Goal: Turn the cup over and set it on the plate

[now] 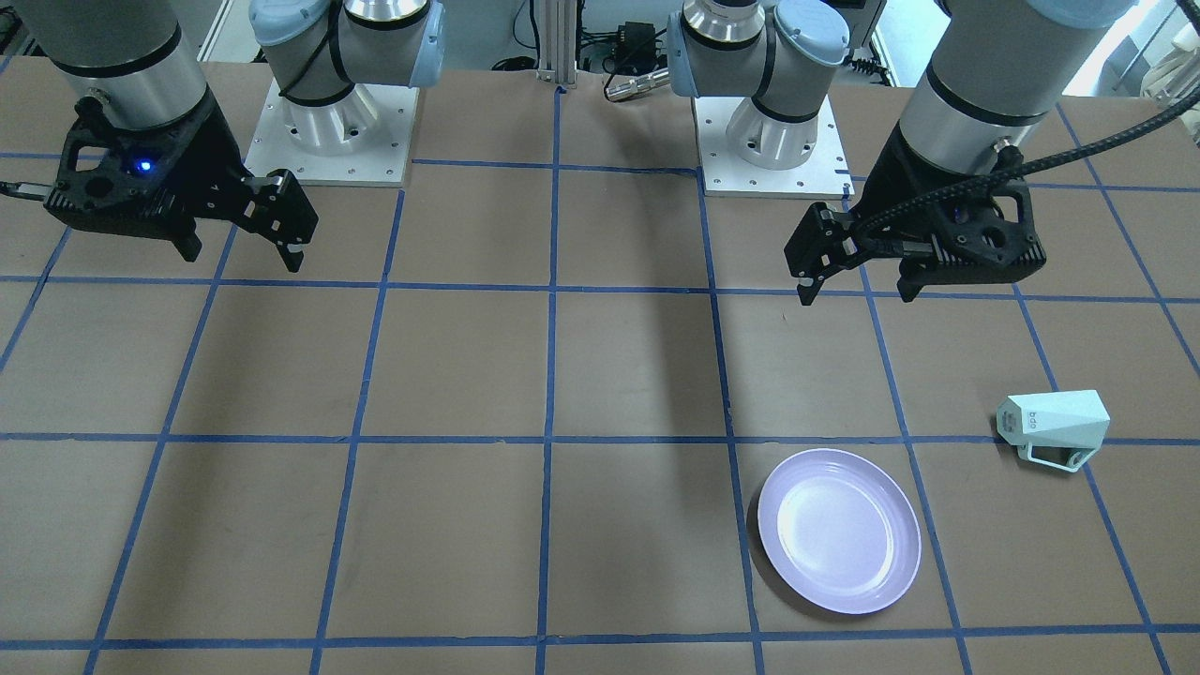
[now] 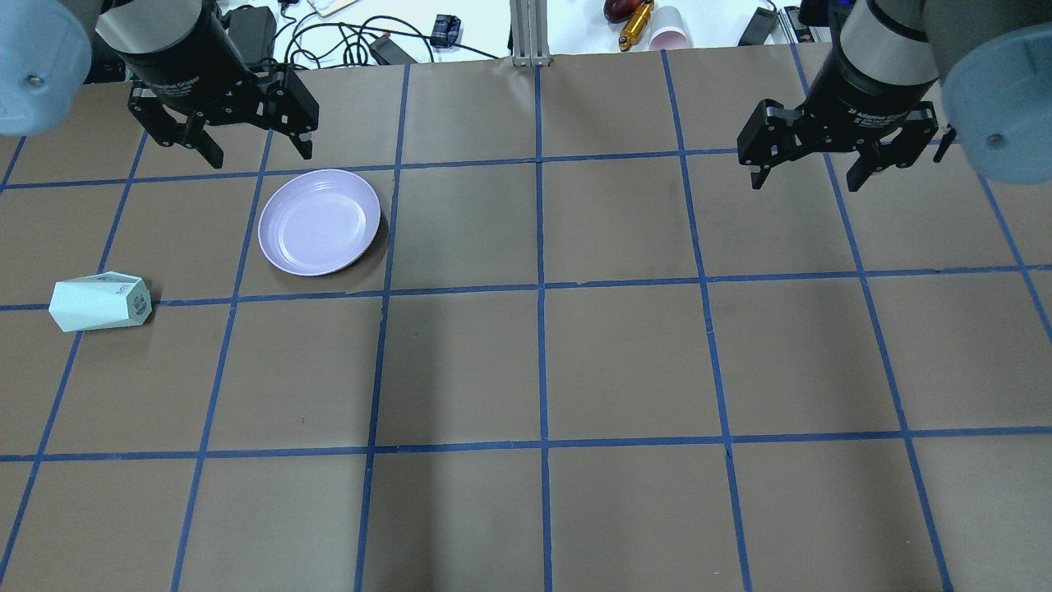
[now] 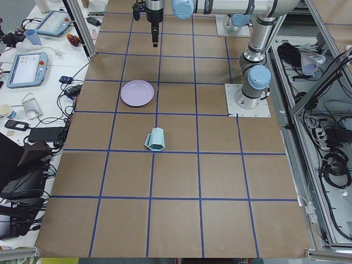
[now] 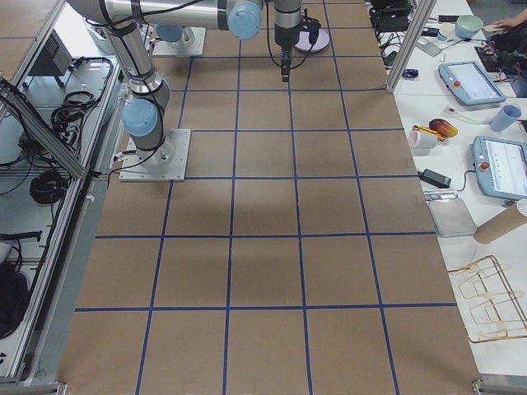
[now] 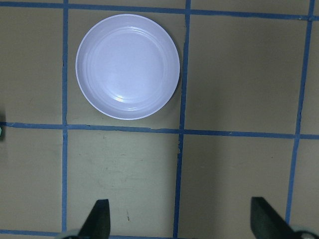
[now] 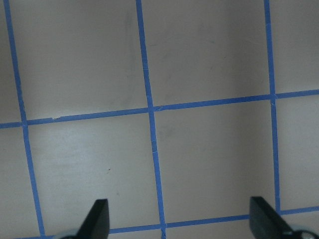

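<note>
The left gripper (image 2: 261, 156) and right gripper (image 2: 805, 182) hang spread and empty over the brown blue-taped table (image 2: 625, 362); plate (image 2: 319, 222) near the left one, cup (image 2: 99, 302) on its side farther to its left; cables (image 2: 353, 33) beyond the table

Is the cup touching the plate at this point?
Apart. The overhead view shows the cup lying on its side, with bare table plainly visible between it and the plate.
</note>
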